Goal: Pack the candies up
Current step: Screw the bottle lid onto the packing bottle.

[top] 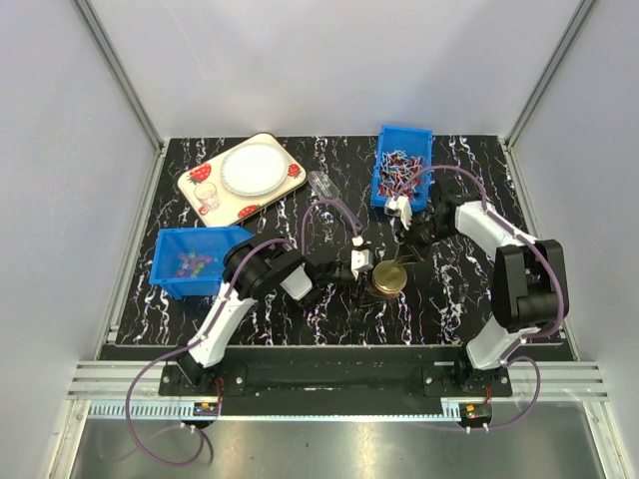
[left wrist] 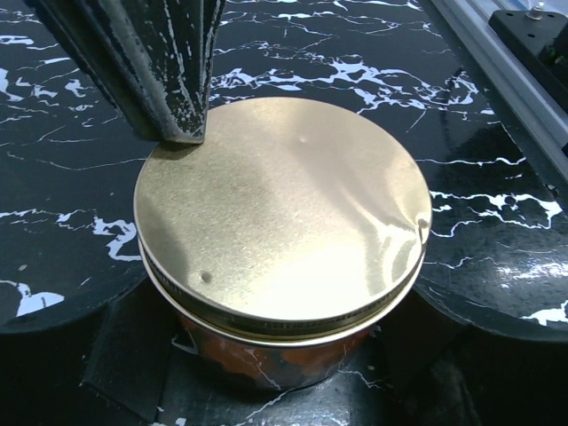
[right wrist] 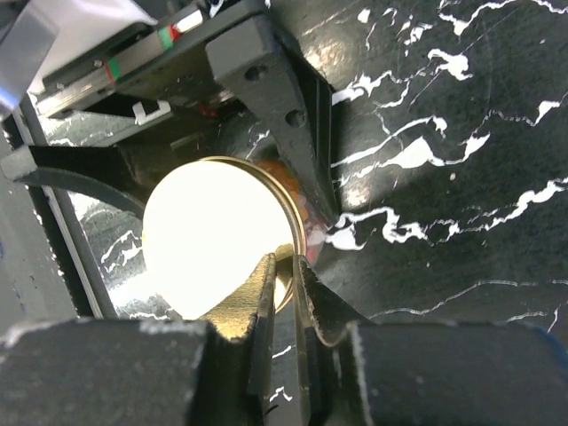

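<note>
L gripper (top: 371,275), black fingers spread wide, straddles the small round jar (left wrist: 266,359). Both fingers seem to press its wall, prob. to stop it turning or sliding while the top is worked. The flat gold metal lid (left wrist: 284,209) is on the jar and looks a bit off-centre, so maybe loose; can't tell if it's threaded on.

R gripper (right wrist: 284,259) reaches in from the far side, pinched narrow on the lid's rim. That thin-edge grip suits lifting or tipping the lid off, so opening the jar looks like the step in hand, w/ packing itself not begun.

Further left, the candies (top: 192,264), tiny multicoloured round sweets, lie in an open blue plastic bin (top: 200,234), well apart from the jar. At far right a second blue bin (top: 404,131) holds longer red-white wrapped sweets (top: 399,172). At far left is a cream strawberry-print tray (top: 262,140) w/ a round white plate (top: 252,168) and a small clear glass (top: 209,198).
</note>
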### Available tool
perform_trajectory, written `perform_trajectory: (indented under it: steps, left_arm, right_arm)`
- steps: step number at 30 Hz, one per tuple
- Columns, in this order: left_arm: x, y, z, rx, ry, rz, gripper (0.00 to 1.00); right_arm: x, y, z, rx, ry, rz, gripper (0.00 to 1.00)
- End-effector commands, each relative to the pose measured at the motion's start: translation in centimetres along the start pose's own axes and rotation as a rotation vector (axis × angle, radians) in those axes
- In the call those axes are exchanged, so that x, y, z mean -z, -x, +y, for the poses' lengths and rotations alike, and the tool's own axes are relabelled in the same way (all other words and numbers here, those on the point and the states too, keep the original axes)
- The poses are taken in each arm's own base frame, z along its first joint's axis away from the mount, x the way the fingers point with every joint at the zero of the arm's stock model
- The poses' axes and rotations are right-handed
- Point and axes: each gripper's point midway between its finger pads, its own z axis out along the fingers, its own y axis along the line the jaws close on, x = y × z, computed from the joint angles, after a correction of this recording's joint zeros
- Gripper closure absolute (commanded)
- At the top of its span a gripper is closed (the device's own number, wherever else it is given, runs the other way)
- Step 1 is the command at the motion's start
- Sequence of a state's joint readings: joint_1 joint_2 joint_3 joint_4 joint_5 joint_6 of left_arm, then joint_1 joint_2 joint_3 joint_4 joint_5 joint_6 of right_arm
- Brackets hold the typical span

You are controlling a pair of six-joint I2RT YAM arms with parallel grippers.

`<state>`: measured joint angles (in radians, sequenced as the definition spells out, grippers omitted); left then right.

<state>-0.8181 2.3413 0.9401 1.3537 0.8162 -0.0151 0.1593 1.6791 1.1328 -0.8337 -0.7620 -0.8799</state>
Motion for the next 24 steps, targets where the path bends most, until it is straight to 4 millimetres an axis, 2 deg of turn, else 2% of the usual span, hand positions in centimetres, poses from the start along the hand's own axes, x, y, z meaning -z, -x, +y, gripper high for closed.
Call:
perform_trajectory:
  steps: [1, 9, 14, 15, 16, 18, 19, 20, 24]
  left_arm:
    - [0.5, -0.5, 2.3, 0.005, 0.090, 0.007, 0.37]
    - [0.6, -0.6, 2.3, 0.004, 0.091, 0.009, 0.38]
    - [0.6, -0.6, 2.3, 0.003, 0.091, 0.009, 0.38]
    - [0.6, -0.6, 2.3, 0.004, 0.090, 0.009, 0.38]
    - [0.5, -0.6, 2.2, 0.003, 0.088, 0.008, 0.38]
    - [0.5, -0.7, 2.2, 0.005, 0.085, 0.010, 0.38]
    - [0.5, -0.7, 2.1, 0.004, 0.080, 0.010, 0.38]
    - [0.5, -0.7, 2.2, 0.005, 0.080, 0.010, 0.38]
    - [0.3, -0.7, 2.0, 0.005, 0.067, 0.010, 0.38]
  right_arm:
    - [0.8, -2.4, 3.5, -0.063, 0.054, 0.057, 0.84]
    - [0.9, -3.8, 5.8, -0.097, 0.083, 0.058, 0.83]
    - [1.1, -4.0, 6.1, -0.101, 0.085, 0.062, 0.82]
    - [1.2, -3.8, 5.9, -0.088, 0.074, 0.062, 0.80]
    - [1.5, -3.5, 5.5, -0.068, 0.052, 0.064, 0.72]
    - [2.2, -2.6, 4.9, -0.008, 0.007, 0.045, 0.65]
    - [2.7, -2.1, 4.3, 0.021, -0.026, 0.042, 0.56]
    - [3.1, -1.4, 3.9, 0.062, -0.058, 0.024, 0.51]
    - [4.2, 0.3, 2.7, 0.208, -0.126, -0.005, 0.42]
